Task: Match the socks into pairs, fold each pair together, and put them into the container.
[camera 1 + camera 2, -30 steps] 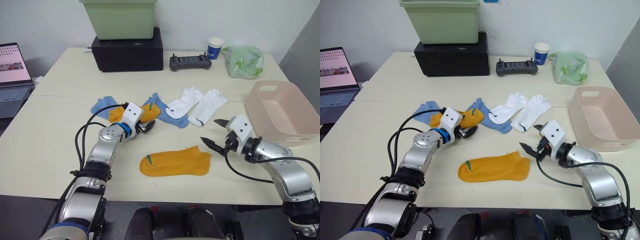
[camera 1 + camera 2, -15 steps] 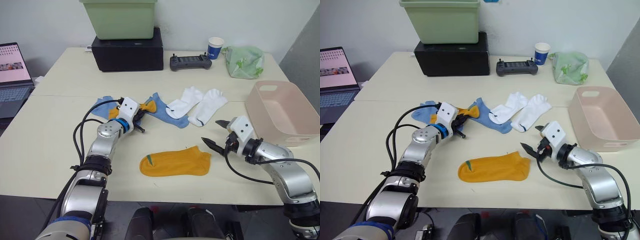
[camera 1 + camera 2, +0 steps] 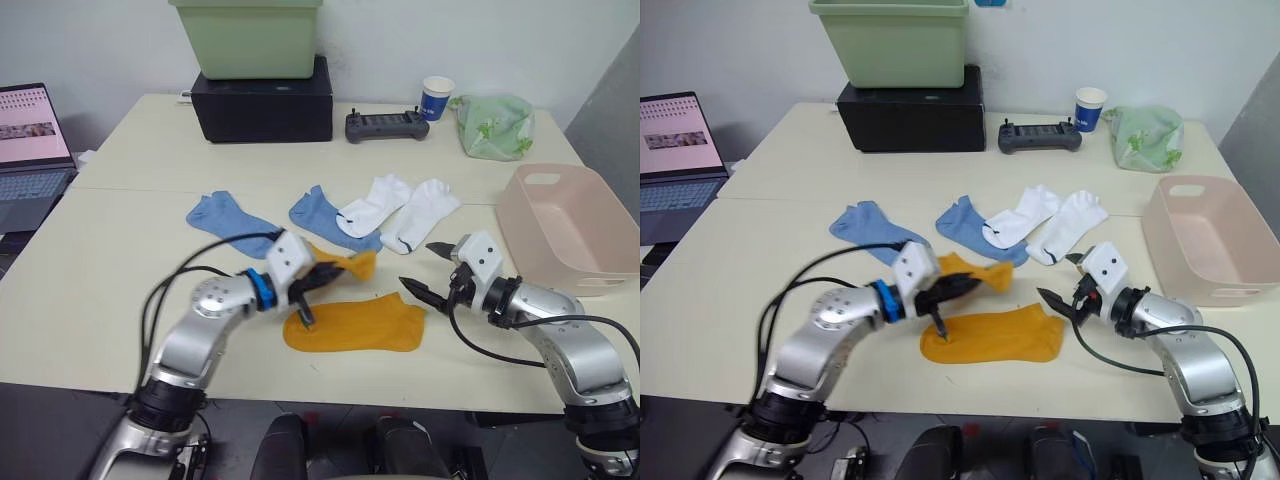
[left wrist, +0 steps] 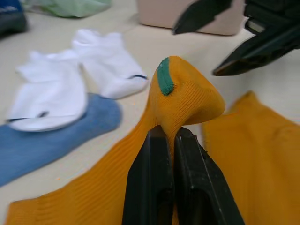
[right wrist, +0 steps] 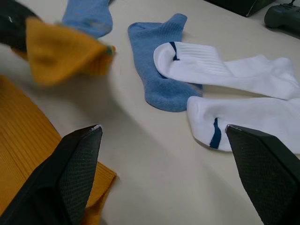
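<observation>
Mustard-orange ribbed knit is pinched in the left gripper (image 4: 165,136), whose fingers are closed tight on a sock (image 3: 345,266) carried limp just above and behind its flat twin (image 3: 992,336). That second orange sock lies on the table (image 3: 120,250) with its long axis running left to right, directly under the held one, so the laying-down depends on lining the two lengthwise. The right gripper (image 3: 432,268) hovers wide open and empty just beside the flat sock's right end, nearer to it than the left. Two soft blue socks (image 3: 228,221) and two white socks (image 3: 400,210) lie farther back; the smooth pink plastic container (image 3: 570,235) stands to the right.
</observation>
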### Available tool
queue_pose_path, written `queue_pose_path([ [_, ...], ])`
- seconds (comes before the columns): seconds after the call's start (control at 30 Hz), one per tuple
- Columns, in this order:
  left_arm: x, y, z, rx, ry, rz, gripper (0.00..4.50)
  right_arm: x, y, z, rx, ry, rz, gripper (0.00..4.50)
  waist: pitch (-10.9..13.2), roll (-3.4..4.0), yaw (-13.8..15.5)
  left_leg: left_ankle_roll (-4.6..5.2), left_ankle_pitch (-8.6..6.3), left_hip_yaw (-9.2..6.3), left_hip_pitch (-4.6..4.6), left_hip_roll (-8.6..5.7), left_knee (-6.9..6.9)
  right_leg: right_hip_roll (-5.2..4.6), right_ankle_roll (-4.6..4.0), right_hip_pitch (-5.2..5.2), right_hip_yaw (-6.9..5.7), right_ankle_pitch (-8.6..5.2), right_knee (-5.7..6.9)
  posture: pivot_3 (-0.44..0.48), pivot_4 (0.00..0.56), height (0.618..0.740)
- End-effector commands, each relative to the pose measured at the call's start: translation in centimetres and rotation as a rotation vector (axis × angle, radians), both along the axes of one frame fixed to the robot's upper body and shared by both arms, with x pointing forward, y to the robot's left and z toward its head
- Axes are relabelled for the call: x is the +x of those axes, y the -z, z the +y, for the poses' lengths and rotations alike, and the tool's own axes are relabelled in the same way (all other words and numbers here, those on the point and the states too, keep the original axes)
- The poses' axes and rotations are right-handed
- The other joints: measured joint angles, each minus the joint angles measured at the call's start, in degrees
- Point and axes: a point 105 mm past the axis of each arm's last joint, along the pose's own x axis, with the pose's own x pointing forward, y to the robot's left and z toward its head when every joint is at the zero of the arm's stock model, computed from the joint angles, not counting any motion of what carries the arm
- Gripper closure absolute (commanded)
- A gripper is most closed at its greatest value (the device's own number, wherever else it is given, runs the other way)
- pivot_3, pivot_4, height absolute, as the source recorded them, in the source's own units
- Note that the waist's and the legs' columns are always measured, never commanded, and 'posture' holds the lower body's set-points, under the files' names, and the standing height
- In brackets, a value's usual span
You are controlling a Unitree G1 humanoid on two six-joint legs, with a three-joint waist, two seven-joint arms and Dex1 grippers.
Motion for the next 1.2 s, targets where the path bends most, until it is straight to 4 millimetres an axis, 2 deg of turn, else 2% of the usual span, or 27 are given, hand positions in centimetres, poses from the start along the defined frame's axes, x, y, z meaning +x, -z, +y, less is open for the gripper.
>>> queue_pose_path([
  [0.03, 0.4, -0.1, -1.7, 0.026, 0.029, -0.021, 4.47, 0.2, -1.0, 0.1, -0.003, -0.017, -0.042, 0.0, 0.0, 0.0, -0.02, 0.0, 0.0, -0.01, -0.01, 0.0, 0.0, 0.01, 0.0, -0.01, -0.01, 0.0, 0.0, 0.0, 0.15, 0.74],
  [0.17, 0.4, 0.2, -1.6, 0.031, 0.047, -0.004, 3.46, 0.3, -0.8, -0.5, -0.021, -0.015, -0.036, 0.0, 0.0, 0.0, -0.4, 0.01, -0.01, 0.0, 0.02, 0.03, -0.03, 0.03, 0.0, -0.03, 0.02, 0.0, 0.0, 0.0, 0.15, 0.74],
  [0.3, -0.6, -0.6, -0.8, 0.005, 0.098, 0.031, 2.16, 0.5, -0.9, -1.0, -0.028, -0.013, -0.033, 0.0, 0.0, 0.0, -0.35, 0.01, -0.01, -0.02, 0.01, 0.12, -0.05, 0.06, -0.01, -0.06, 0.0, 0.0, 0.02, 0.0, 0.15, 0.74],
  [0.37, -0.8, -1.6, 0.0, -0.04, 0.117, 0.066, 1.46, 0.5, -0.9, -1.3, -0.034, -0.009, -0.028, 0.0, 0.0, 0.0, -0.3, 0.01, -0.01, -0.02, 0.01, 0.11, -0.04, 0.05, -0.01, -0.05, -0.01, 0.0, 0.02, 0.0, 0.15, 0.74],
  [0.43, 0.3, -2.8, 1.9, -0.082, 0.068, 0.074, 0.77, 0.6, -1.0, -1.4, -0.019, -0.011, -0.002, 0.0, 0.0, 0.0, -0.29, 0.01, 0.0, -0.01, 0.01, 0.1, -0.04, 0.04, -0.01, -0.04, -0.01, 0.0, 0.02, 0.0, 0.15, 0.74],
  [0.53, 3.1, -2.8, 4.6, -0.061, -0.079, 0.031, 0.02, 0.4, -1.2, -0.9, 0.032, -0.024, 0.051, 0.0, 0.0, 0.0, -0.29, 0.01, 0.0, -0.03, 0.02, 0.1, -0.03, 0.04, 0.0, -0.04, -0.03, 0.0, 0.02, 0.0, 0.15, 0.74],
  [0.67, 6.6, -2.0, 8.0, -0.027, -0.289, -0.021, 0.02, -0.5, -2.1, 0.3, 0.107, -0.082, 0.113, 0.0, 0.0, 0.0, -0.23, 0.01, -0.01, -0.03, 0.01, 0.08, -0.04, 0.04, 0.0, -0.04, -0.03, -0.01, 0.0, 0.0, 0.15, 0.74],
  [0.77, 7.2, -1.2, 8.6, -0.006, -0.32, -0.019, 0.02, -0.4, -2.8, 0.1, 0.107, -0.072, 0.117, 0.0, 0.0, 0.0, -0.19, 0.01, -0.01, -0.01, -0.06, 0.08, -0.04, 0.02, -0.01, -0.07, -0.02, 0.0, -0.06, 0.0, 0.15, 0.74],
  [0.83, 7.5, -0.7, 8.9, -0.003, -0.336, -0.006, 0.02, 0.0, -3.6, 0.2, 0.166, -0.045, 0.132, 0.0, 0.0, 0.0, -0.16, 0.01, -0.01, 0.0, -0.07, 0.07, -0.03, 0.0, -0.01, -0.07, -0.03, 0.0, -0.07, 0.0, 0.15, 0.74],
  [0.97, 6.8, 1.3, 8.5, 0.029, -0.298, 0.051, 0.02, 0.7, -1.2, 1.2, 0.061, 0.008, 0.203, 0.0, 0.0, 0.0, -0.18, 0.01, -0.01, -0.02, -0.06, 0.08, -0.02, 0.0, -0.01, -0.07, -0.04, 0.01, -0.03, 0.0, 0.15, 0.74],
  [1.03, 6.7, 1.5, 8.6, 0.034, -0.303, 0.055, 0.02, 0.5, -0.4, 1.9, 0.044, -0.02, 0.214, 0.0, 0.0, 0.0, -0.19, 0.01, -0.01, -0.03, -0.08, 0.1, -0.04, 0.0, -0.01, -0.11, -0.04, 0.01, -0.03, 0.0, 0.15, 0.74],
  [1.17, 6.6, 1.7, 8.8, 0.048, -0.3, 0.067, 0.02, 0.2, 1.4, 2.2, -0.007, -0.04, 0.26, 0.0, 0.0, 0.0, -0.19, 0.01, -0.01, -0.01, -0.14, 0.11, -0.06, 0.01, -0.01, -0.18, -0.03, 0.01, -0.02, 0.0, 0.15, 0.74],
  [1.2, 6.6, 1.8, 8.8, 0.057, -0.296, 0.065, 0.19, 0.2, 1.5, 2.2, -0.007, -0.041, 0.268, 0.0, 0.0, 0.0, -0.19, 0.01, 0.0, 0.0, -0.13, 0.1, -0.05, 0.0, -0.01, -0.18, -0.02, 0.01, -0.01, 0.0, 0.15, 0.74],
])
